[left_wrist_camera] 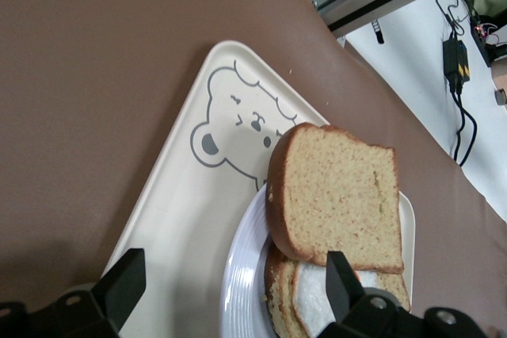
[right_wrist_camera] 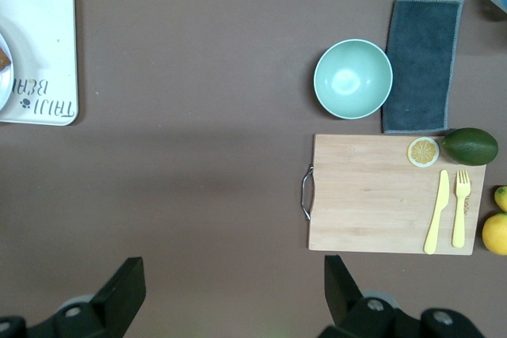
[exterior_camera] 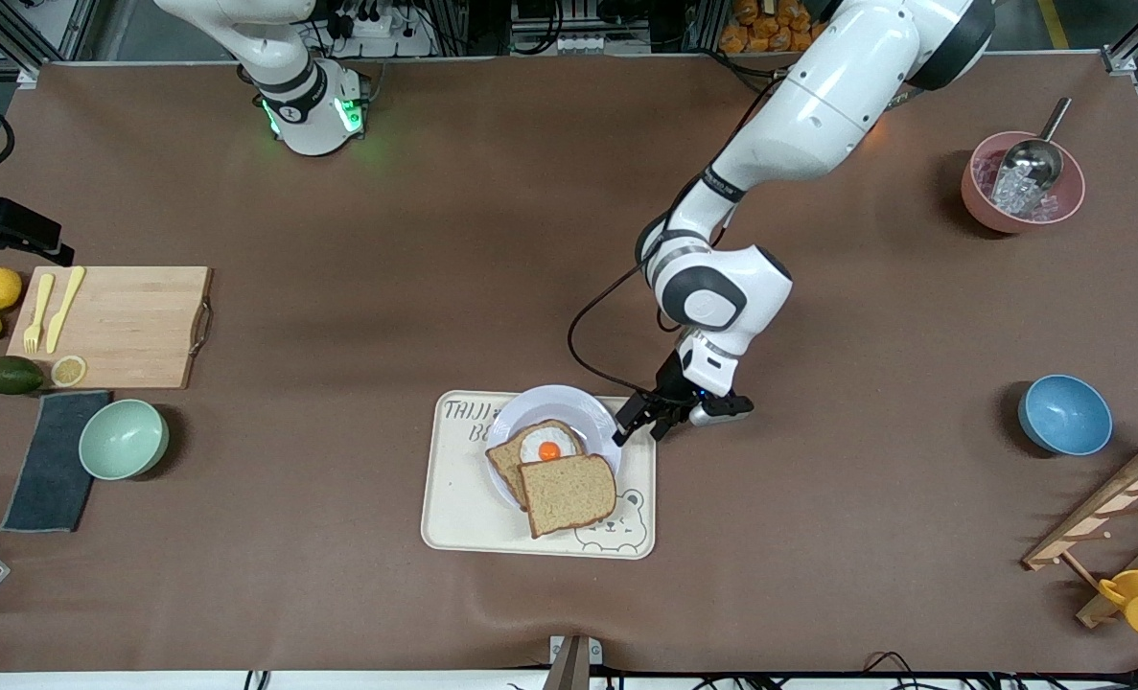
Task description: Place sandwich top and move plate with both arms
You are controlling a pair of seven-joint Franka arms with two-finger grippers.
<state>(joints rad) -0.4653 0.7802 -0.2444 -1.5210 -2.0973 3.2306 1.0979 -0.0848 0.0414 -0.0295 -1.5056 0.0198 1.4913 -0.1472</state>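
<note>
The top lies tilted across the egg slice, overhanging the plate's rim onto the tray at the side nearer the front camera. The left end effector hovers open, holding nothing, over the plate's edge toward the left arm's end. The right end effector waits open, high over bare bench, well apart from the plate.

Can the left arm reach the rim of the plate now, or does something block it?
Probably yes. The left gripper is open beside the plate, over the tray's edge toward the left arm's end. The sandwich top lies on the egg slice, nearer the front camera, leaving the rim by the gripper bare.
</note>
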